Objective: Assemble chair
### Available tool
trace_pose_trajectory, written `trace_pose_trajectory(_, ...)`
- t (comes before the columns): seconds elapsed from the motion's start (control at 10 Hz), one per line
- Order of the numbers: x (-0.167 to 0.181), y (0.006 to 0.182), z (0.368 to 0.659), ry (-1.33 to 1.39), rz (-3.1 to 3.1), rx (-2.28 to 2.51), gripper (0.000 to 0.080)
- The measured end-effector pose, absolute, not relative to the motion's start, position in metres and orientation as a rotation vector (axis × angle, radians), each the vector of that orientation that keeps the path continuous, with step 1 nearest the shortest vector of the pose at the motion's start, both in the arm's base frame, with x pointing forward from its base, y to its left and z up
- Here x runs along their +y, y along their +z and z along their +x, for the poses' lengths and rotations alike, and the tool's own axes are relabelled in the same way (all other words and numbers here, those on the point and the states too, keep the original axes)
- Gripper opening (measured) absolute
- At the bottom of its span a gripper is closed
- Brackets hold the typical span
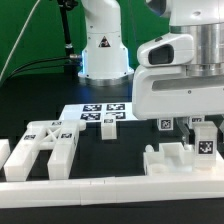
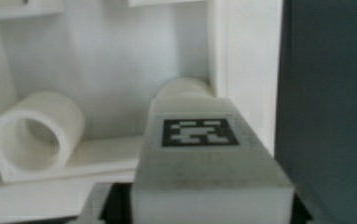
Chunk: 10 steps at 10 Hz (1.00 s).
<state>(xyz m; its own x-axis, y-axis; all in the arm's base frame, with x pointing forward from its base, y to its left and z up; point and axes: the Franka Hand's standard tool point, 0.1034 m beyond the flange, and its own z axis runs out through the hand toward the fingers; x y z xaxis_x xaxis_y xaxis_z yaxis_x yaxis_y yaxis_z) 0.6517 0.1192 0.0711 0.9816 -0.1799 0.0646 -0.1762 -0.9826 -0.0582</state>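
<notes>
A white rail point(image 1: 100, 187) is lying nearest. The gripper point(image 1: 198, 132) is holding a tagged leg point(image 2: 201, 150) upright, maybe for fitting.

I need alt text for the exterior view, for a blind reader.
The robot's gripper hangs low over white chair parts at the exterior view's right. A slotted frame lies at the left, the marker board in the middle, on a black table.
</notes>
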Motion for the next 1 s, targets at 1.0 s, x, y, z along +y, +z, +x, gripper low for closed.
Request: trace_pose_trajectory(1.0,0.1138,0.0690,0.6509,-0.018,-2.607,1.576,0.0285)
